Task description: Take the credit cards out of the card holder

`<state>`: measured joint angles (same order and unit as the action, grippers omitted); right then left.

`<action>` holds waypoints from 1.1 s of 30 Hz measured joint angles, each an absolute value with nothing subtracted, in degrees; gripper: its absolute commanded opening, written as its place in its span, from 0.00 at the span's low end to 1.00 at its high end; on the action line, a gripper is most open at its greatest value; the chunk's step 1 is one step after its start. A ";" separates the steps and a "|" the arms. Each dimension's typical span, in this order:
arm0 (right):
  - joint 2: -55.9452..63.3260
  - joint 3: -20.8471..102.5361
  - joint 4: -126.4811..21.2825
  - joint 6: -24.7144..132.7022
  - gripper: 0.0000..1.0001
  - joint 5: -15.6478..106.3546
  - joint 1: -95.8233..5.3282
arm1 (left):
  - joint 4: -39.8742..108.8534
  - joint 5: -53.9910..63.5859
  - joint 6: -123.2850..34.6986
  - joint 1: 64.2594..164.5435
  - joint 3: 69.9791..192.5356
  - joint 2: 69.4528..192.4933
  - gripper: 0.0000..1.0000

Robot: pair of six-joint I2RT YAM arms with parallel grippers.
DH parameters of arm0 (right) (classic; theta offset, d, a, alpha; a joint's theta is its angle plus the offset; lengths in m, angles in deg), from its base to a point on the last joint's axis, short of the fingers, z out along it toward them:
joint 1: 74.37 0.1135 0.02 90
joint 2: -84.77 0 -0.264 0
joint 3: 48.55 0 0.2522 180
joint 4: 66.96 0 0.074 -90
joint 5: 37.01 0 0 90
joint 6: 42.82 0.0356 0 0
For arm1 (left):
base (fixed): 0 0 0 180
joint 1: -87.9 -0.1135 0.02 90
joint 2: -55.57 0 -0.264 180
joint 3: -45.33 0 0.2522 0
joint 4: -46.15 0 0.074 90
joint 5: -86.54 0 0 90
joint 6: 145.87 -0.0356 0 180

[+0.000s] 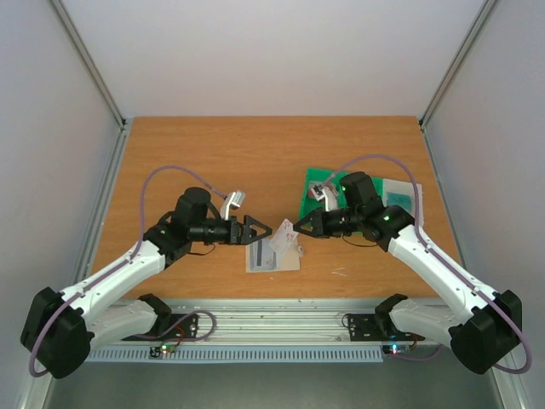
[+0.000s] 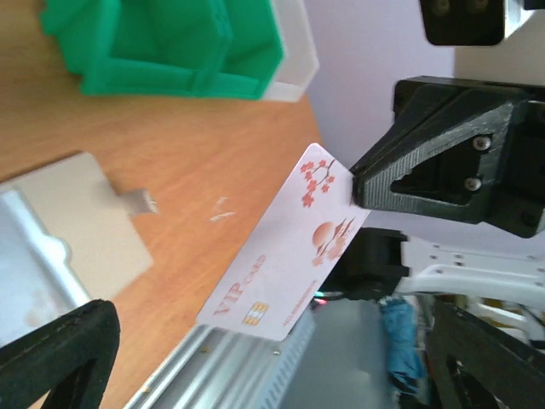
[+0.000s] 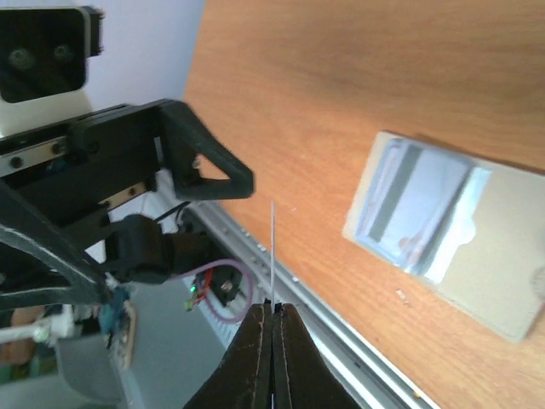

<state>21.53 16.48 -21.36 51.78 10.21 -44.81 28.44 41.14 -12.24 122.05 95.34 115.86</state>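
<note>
My right gripper is shut on a white credit card with red marks and holds it above the table, just over the card holder. In the left wrist view the card hangs from the right fingers by one short edge. In the right wrist view it shows edge-on above my shut gripper. The card holder lies flat with a striped card in one pocket. My left gripper is open and empty, close beside the held card.
A green compartment tray stands behind the right gripper and shows in the left wrist view. A clear plastic box lies to its right. The metal rail runs along the table's near edge.
</note>
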 measured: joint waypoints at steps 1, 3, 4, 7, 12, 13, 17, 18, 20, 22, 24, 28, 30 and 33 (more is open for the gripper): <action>21.79 16.52 -20.90 51.91 0.01 11.80 -44.81 | 26.80 39.80 -13.15 122.08 96.04 115.84 0.99; 21.97 16.65 -19.50 52.09 0.01 15.35 -44.88 | 24.05 36.94 -14.51 122.08 97.15 115.75 0.99; 21.88 16.76 -18.78 52.09 0.01 17.03 -44.94 | 22.32 35.37 -15.23 122.08 97.57 115.55 0.99; 21.38 17.63 -16.57 52.06 0.01 21.84 -45.62 | 18.08 31.52 -17.11 122.08 98.14 114.74 0.99; 20.83 18.42 -15.85 52.35 0.01 31.37 -47.96 | 12.22 26.49 -20.26 122.08 99.16 113.17 0.99; 20.76 18.42 -15.83 52.48 0.01 33.44 -48.44 | 11.57 25.81 -20.78 122.08 99.16 112.80 0.99; 19.78 18.49 -16.05 52.94 0.01 40.09 -51.81 | 9.97 24.55 -22.20 122.08 99.16 112.01 0.99; 19.58 18.49 -16.31 53.09 0.01 41.03 -53.10 | 9.71 24.46 -22.49 122.08 99.16 112.01 0.99; 19.54 18.49 -17.10 53.18 0.01 43.02 -55.52 | 9.12 24.26 -23.16 122.08 99.16 111.99 0.99; 19.52 18.55 -18.50 53.35 0.01 44.39 -58.39 | 8.62 24.02 -23.56 122.08 99.16 111.95 0.99; 19.19 18.73 -19.90 53.75 0.01 45.29 -60.72 | 8.14 23.52 -24.04 122.08 99.14 111.95 0.99; 17.33 19.78 -23.26 54.16 0.01 47.72 -63.61 | 6.69 22.60 -25.57 122.08 99.16 111.95 0.99; 16.20 20.28 -24.90 54.12 0.01 49.03 -64.70 | 5.95 22.58 -26.22 122.08 99.16 111.95 0.99; 14.40 20.83 -27.13 53.29 0.01 50.25 -66.84 | 4.88 22.38 -26.81 122.08 99.16 111.71 0.99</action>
